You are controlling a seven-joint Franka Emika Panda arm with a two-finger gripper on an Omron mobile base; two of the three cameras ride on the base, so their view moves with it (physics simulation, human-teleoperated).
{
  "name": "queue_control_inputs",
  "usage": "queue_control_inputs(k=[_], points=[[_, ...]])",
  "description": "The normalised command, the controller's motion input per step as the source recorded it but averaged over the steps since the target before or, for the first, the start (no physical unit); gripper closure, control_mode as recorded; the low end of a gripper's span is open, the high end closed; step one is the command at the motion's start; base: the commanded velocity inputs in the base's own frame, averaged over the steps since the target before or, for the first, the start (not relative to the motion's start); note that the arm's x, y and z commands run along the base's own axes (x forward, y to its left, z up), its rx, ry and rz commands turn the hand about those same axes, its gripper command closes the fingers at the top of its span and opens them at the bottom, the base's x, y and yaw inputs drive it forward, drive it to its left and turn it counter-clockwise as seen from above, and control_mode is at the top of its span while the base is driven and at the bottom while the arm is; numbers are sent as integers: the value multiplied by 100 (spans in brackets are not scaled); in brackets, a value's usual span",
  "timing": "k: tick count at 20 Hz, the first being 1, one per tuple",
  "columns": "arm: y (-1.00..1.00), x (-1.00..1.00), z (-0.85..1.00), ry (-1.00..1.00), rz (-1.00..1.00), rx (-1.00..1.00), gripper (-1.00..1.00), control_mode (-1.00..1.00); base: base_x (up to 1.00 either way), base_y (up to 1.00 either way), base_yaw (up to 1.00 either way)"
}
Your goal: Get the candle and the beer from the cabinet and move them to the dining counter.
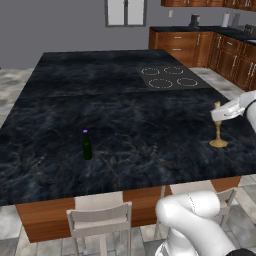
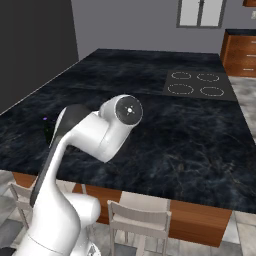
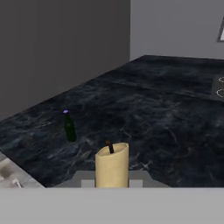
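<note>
The candle is held upright in its brass holder above the right part of the dining counter, its flared base off the marble. My gripper comes in from the right and is shut on the cream taper just under its top. In the hand view the candle rises directly between my fingertips. The beer, a dark green bottle with a purple cap, stands upright and alone on the left part of the counter, well away from the gripper. The hand view shows the beer beyond the candle, to the left.
A four-ring cooktop is inset at the far right of the counter. Two pale chairs stand against its near edge. Reddish-brown base cabinets line the back right wall, and a strip of wall cabinet runs above them.
</note>
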Motion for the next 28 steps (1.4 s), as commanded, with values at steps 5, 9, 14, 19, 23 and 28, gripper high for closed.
queue_control_inputs(k=[5, 9, 14, 19, 23, 28], points=[[-40, 43, -31, -2, 11, 4, 100, -100, 0, 0, 0], [-32, 53, -31, -2, 7, 7, 100, -100, 0, 0, 0], [-10, 63, -38, -2, 5, 4, 100, -100, 0, 0, 0], [-1, 69, -37, -4, 4, 5, 100, -100, 0, 0, 0], [-1, 61, -41, -7, 3, 4, 100, -100, 0, 0, 0], [-16, 53, -45, -6, 0, 4, 100, -100, 0, 0, 0]])
